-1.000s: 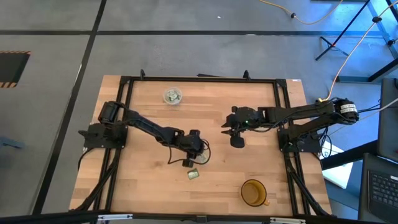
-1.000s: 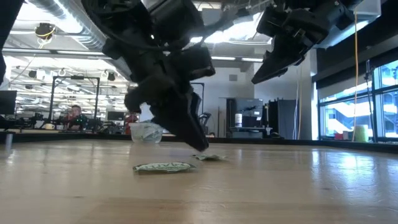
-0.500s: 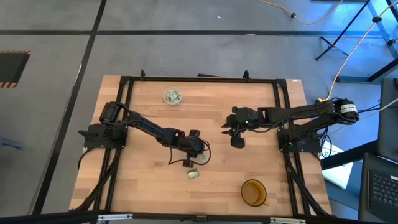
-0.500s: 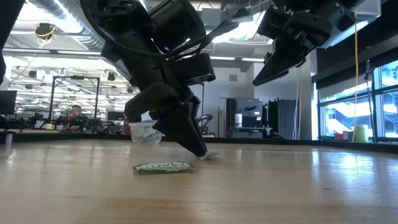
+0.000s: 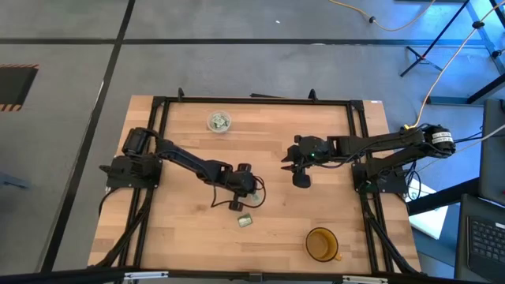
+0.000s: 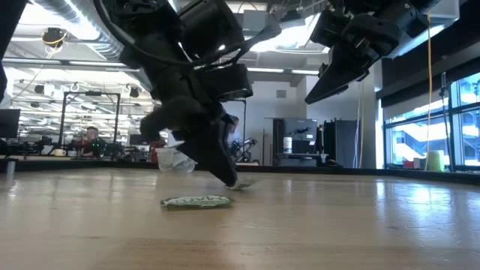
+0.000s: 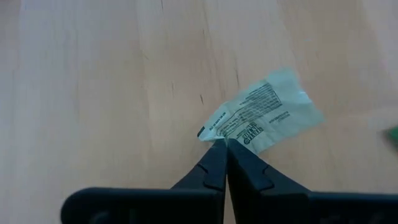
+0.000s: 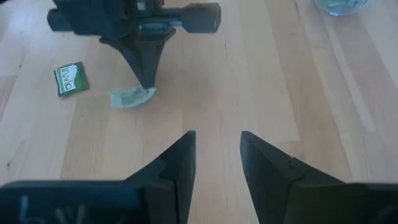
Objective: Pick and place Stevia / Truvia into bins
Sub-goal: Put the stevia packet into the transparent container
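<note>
The left end effector is pinched fully closed on the corner of a white Truvia sachet, which lies on the tabletop near its middle; whether the sachet has lifted at all is hard to judge from the low view. Just beside it, toward the front edge, a green Truvia sachet lies flat and free. The right end effector hovers above the tabletop well apart from the sachets, fingers spread and holding nothing. The clear cup with sachets inside stands near the far edge. An amber cup sits at the front right.
</note>
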Available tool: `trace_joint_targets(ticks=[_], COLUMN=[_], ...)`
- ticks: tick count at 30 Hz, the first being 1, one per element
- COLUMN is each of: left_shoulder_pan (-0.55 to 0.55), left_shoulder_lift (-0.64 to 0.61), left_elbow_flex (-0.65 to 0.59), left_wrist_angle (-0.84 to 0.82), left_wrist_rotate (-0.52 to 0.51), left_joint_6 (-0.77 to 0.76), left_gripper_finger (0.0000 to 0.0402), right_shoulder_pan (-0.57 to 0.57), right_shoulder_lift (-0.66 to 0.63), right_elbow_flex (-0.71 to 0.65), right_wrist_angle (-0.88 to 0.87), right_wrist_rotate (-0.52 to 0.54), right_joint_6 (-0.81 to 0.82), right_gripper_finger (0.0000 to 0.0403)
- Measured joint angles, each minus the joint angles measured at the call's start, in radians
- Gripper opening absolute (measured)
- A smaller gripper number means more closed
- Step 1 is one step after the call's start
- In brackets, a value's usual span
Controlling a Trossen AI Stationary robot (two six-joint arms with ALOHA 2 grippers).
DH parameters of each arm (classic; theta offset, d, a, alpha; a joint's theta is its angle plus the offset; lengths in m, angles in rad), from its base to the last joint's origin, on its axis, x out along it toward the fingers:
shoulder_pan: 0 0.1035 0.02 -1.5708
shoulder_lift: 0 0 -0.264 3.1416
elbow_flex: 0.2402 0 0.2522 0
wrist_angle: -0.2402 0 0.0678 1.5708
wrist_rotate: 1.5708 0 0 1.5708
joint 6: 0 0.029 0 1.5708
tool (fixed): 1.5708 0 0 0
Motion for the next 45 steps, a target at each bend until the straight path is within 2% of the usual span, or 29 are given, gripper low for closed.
trace_joint_targets(ticks=[6, 8, 10, 12, 14, 18, 24, 30, 39, 45], left_shoulder_pan=[0.022, 0.046, 0.079, 0.129, 0.193, 0.353, 0.573, 0.703, 0.742, 0.742], left_shoulder_lift=[-0.159, -0.233, -0.315, -0.379, -0.437, -0.504, -0.484, -0.402, -0.245, -0.208], left_elbow_flex=[0.001, 0.001, 0.002, 0.002, 0.002, 0.002, -0.003, -0.046, -0.053, -0.053], left_wrist_angle=[-0.114, -0.171, -0.261, -0.346, -0.413, -0.483, -0.501, -0.442, -0.394, -0.360], left_wrist_rotate=[-0.025, -0.064, -0.157, -0.270, -0.341, -0.343, -0.281, -0.200, -0.184, -0.189], left_joint_6=[0.000, 0.000, -0.009, -0.042, -0.084, -0.139, -0.140, -0.139, -0.111, -0.105], left_gripper_finger=[0.0002, 0.0002, 0.0003, 0.0003, 0.0002, 0.0003, 0.0003, 0.0003, 0.0003, 0.0014], right_shoulder_pan=[0.000, 0.000, 0.000, 0.000, 0.000, 0.000, 0.000, 0.000, 0.000, 0.000], right_shoulder_lift=[0.000, 0.000, 0.000, 0.000, 0.000, 0.000, 0.000, 0.004, 0.023, 0.052], right_elbow_flex=[0.000, 0.000, -0.001, -0.001, -0.001, -0.001, -0.001, -0.001, -0.001, -0.001], right_wrist_angle=[-0.001, -0.001, 0.000, -0.001, 0.000, 0.000, 0.000, 0.000, 0.001, 0.001], right_wrist_rotate=[0.000, 0.000, 0.000, 0.000, 0.000, 0.000, 0.000, 0.000, 0.000, 0.000], right_joint_6=[0.000, 0.000, 0.000, 0.000, 0.000, 0.000, 0.000, -0.001, -0.003, -0.001], right_gripper_finger=[0.0129, 0.0129, 0.0129, 0.0129, 0.0129, 0.0129, 0.0129, 0.0129, 0.0129, 0.0129])
